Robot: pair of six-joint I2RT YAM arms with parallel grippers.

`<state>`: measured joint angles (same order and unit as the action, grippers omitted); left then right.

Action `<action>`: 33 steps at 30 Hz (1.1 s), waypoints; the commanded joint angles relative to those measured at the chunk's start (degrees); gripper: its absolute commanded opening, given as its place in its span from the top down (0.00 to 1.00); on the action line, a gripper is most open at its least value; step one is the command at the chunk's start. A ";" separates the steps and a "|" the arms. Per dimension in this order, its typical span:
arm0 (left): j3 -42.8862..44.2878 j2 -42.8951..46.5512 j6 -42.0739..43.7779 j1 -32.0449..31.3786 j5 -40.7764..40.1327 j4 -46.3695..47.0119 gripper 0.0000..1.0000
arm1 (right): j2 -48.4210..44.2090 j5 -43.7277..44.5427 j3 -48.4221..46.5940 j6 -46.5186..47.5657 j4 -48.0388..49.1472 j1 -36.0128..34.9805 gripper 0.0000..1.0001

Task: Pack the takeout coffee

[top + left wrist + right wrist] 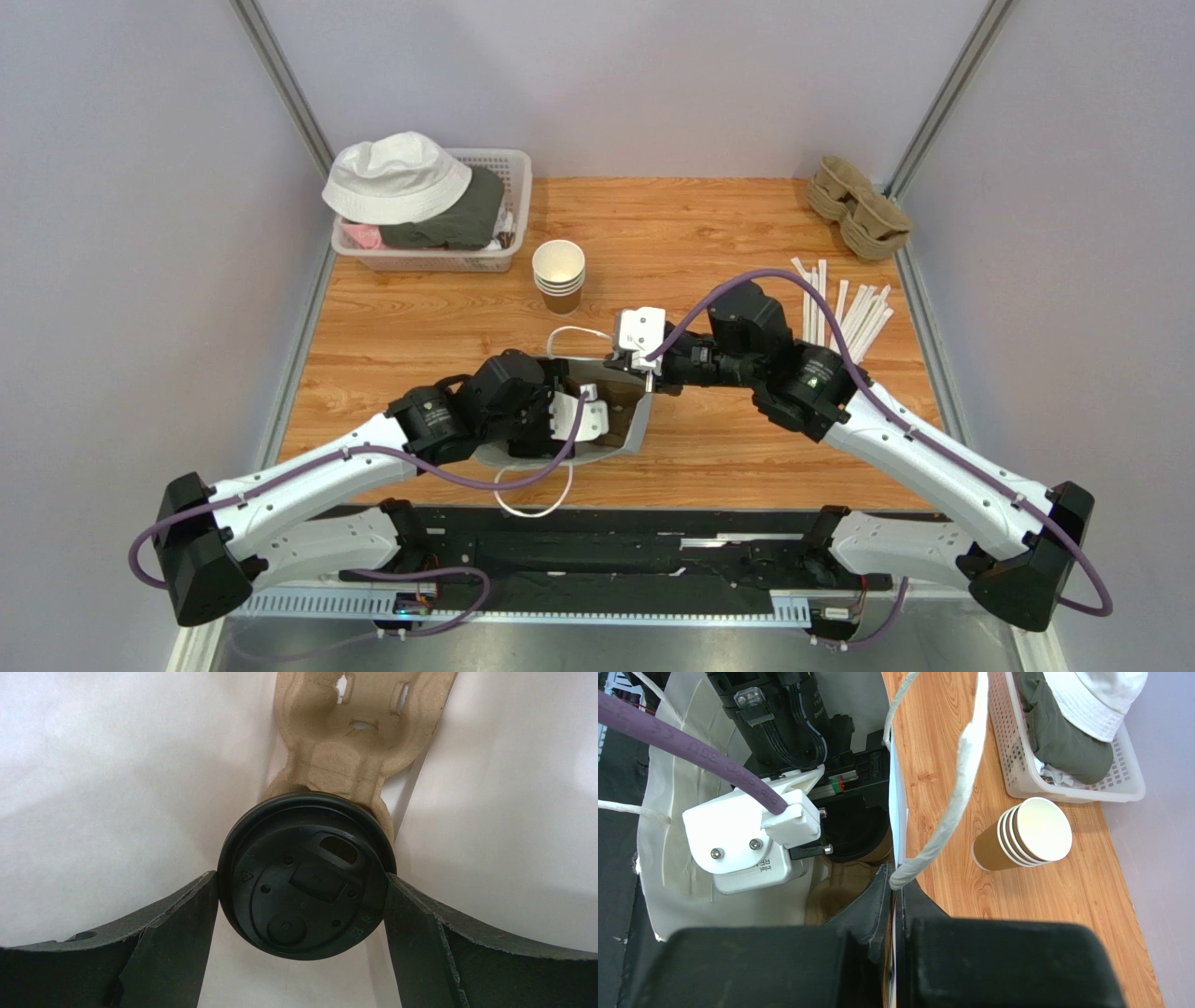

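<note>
We see left gripper point(302, 885) clamped on takeout coffee point(303, 875) above carrier point(354, 735) in bag point(105, 777); right gripper point(896, 906) pinches bag rim open.

Takeout coffee point(305, 875): upright, black lid up, over pulp carrier point(358, 735) inside white bag point(126, 777)

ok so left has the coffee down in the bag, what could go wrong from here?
1. The left gripper seems to clamp the takeout coffee at the lid, which could pop off or slip.
2. The lid hides the carrier well below it, so a misaligned release might tip the cup.
3. The right gripper pinches only the bag edge; if it slips, the wall may fold inward.
</note>
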<state>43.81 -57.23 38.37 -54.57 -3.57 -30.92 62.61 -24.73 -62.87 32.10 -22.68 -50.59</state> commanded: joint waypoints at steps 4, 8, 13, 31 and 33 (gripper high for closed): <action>1.10 -3.40 -4.79 2.53 2.43 -1.60 1.00 | -0.47 -0.67 0.82 2.88 4.74 -0.30 1.00; 2.68 -6.13 -6.46 4.46 4.80 -3.01 1.00 | 0.14 0.20 1.08 3.15 5.01 -0.21 1.00; 3.47 -9.21 -6.64 6.05 7.26 -4.68 1.00 | 1.11 1.53 0.73 4.03 5.10 0.05 1.00; 6.11 -5.35 -4.62 6.75 4.80 -2.57 1.00 | 4.36 1.88 -4.27 0.87 -1.13 1.37 0.73; 5.76 -5.17 -4.44 6.58 4.54 -1.96 1.00 | 5.06 1.01 -5.94 -0.80 -4.63 1.63 0.56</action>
<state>48.56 -63.83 34.81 -47.99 1.41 -33.08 66.22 -22.17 -64.14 34.65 -21.26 -49.50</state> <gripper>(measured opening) 0.879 0.338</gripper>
